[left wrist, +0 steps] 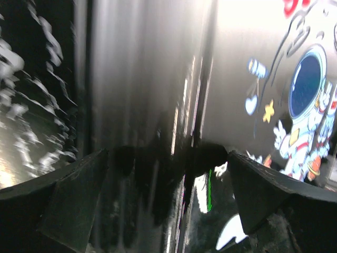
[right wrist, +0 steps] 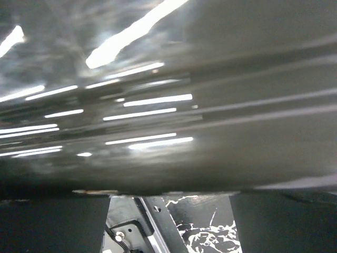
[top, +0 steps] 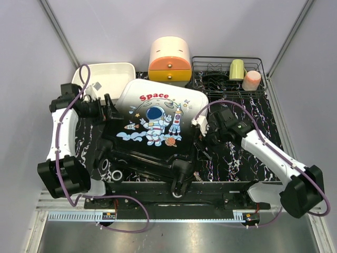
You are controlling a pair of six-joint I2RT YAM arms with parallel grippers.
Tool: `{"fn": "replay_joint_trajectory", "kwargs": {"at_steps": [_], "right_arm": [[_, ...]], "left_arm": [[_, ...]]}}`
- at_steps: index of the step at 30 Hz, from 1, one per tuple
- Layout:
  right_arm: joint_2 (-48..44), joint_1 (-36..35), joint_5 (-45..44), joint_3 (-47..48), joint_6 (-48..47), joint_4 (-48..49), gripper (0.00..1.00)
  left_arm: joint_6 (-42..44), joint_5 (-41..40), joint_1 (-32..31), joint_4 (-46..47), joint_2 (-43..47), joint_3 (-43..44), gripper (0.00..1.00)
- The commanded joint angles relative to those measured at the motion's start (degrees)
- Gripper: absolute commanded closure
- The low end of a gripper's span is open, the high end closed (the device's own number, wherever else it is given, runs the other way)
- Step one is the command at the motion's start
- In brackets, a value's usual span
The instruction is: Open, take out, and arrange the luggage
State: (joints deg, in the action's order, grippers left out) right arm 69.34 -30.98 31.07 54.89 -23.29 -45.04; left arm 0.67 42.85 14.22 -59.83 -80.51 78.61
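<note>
The luggage (top: 158,108) lies flat on the black marbled table (top: 242,158), astronaut side up, white at the back and black toward me. My left gripper (top: 109,106) is at its left side. In the left wrist view the gripper (left wrist: 168,158) is open, its fingers (left wrist: 63,200) wide apart around the shell's side seam (left wrist: 192,137). My right gripper (top: 203,138) is at the luggage's right side. In the right wrist view the gripper (right wrist: 168,197) is open, and the glossy dark shell (right wrist: 184,89) fills the view just beyond the fingertips. Whether either gripper touches the shell I cannot tell.
A white tray (top: 108,76) stands behind the left arm. A cream-and-orange box (top: 169,60) is at the back centre. A wire rack (top: 210,84) at the back right holds a green cup (top: 237,69) and a pink cup (top: 251,80). The luggage's black wheels (top: 179,176) point toward me.
</note>
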Motion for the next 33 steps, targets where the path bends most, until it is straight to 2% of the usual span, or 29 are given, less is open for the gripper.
{"fn": "replay_joint_trajectory", "kwargs": {"at_steps": [1,7,14,18,24,26,27,28,30,31,32,33], "right_arm": [[7.3,0.3,-0.8,5.6,-1.4,12.2,0.11],[20.6,8.5,3.5,18.7,-0.9,14.0,0.14],[29.8,11.4,5.0,30.9,-1.3,14.5,0.14],[34.6,12.6,4.9,36.5,0.3,15.9,0.14],[36.7,13.7,3.3,42.3,2.1,16.7,0.14],[35.1,14.4,3.4,42.7,2.3,16.0,0.1],[33.9,15.2,3.3,42.2,1.2,14.6,0.09],[32.1,15.8,3.6,40.1,0.4,13.8,0.08],[25.7,16.8,4.2,36.7,-0.7,12.1,0.03],[23.5,16.8,4.2,33.5,-1.1,11.1,0.02],[19.8,16.8,4.3,32.3,-1.4,9.9,0.01],[18.3,16.8,4.3,31.2,-0.3,7.1,0.0]], "left_arm": [[0.8,4.1,-0.2,1.8,3.6,-7.7,0.01],[-5.7,7.1,-1.2,8.0,1.7,-10.5,0.1],[-12.9,9.4,-3.0,17.0,-4.4,-5.0,0.28],[-15.3,9.1,-5.5,19.4,-6.3,-2.8,0.29],[-20.4,8.7,-5.6,23.7,-7.0,-1.2,0.27],[-18.3,8.9,-5.0,21.5,-6.7,1.5,0.2],[-15.6,9.7,-4.3,17.2,-5.8,3.5,0.08],[-8.6,10.4,-3.4,14.4,-5.2,5.8,0.05],[-1.7,10.5,-0.3,6.7,-2.4,12.2,0.01],[9.2,11.8,0.9,2.5,-1.5,14.4,0.01],[14.3,12.6,1.6,-1.7,-0.5,18.6,0.01],[19.9,13.1,1.4,-11.8,1.0,20.6,0.01]]}}
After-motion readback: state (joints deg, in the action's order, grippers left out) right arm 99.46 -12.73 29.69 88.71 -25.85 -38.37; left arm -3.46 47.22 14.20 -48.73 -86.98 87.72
